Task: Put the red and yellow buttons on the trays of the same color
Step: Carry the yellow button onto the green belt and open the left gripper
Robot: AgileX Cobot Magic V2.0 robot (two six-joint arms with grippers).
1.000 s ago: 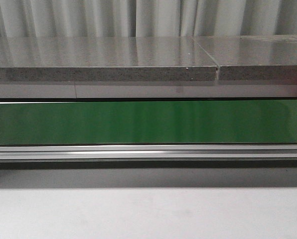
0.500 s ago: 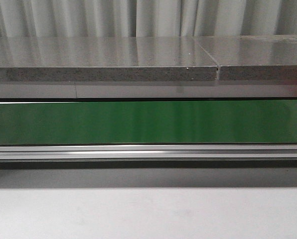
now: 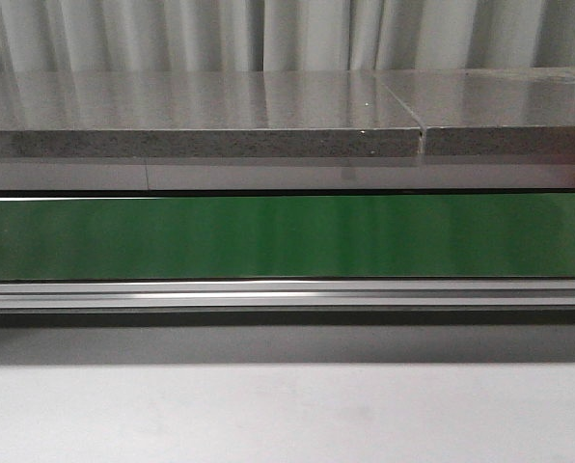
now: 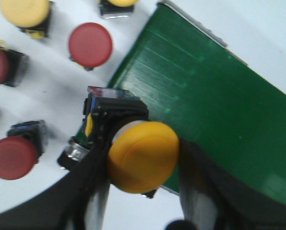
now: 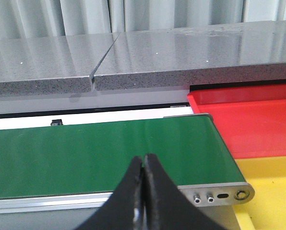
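Yellow button (image 4: 143, 157) clamped in left hand (image 4: 144, 191), cap toward camera.

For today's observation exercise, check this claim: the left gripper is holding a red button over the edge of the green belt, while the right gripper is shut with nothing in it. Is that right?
Not quite. The left wrist view shows the left gripper holding a yellow button, not a red one, over the edge of the green belt. The rest stands: the right gripper is shut and empty.

Left gripper (image 4: 144, 167) is clamped on a yellow button (image 4: 143, 157), one finger (image 4: 92, 191) pressed to each side of the cap. Right gripper (image 5: 143, 165) is seen with fingertips pressed together, nothing held. Neither arm is seen in front view.
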